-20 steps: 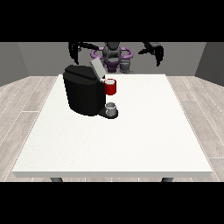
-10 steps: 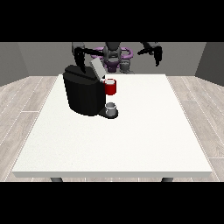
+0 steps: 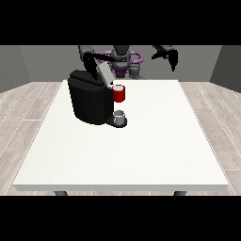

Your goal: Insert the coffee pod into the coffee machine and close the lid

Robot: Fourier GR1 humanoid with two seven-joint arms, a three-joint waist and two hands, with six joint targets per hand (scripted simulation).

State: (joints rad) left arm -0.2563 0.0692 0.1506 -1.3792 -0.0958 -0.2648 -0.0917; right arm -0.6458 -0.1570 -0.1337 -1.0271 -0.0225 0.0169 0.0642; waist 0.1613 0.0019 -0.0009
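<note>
Nearest us on the white table (image 3: 141,155), a grey thing (image 3: 120,116) sits at the black coffee machine (image 3: 90,96) base, a red thing at the machine (image 3: 118,93) just above; behind, lid (image 3: 102,71) tilted up; hand at the view's left (image 3: 87,60) beside it, fingers unclear; hand at the view's right (image 3: 170,55) raised, fingers curled downward, holding nothing.

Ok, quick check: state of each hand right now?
Hand at the view's left: above the coffee machine, fingers cannot be told.
Hand at the view's right: raised clear of the table, holds nothing visible; fingers cannot be told.
</note>
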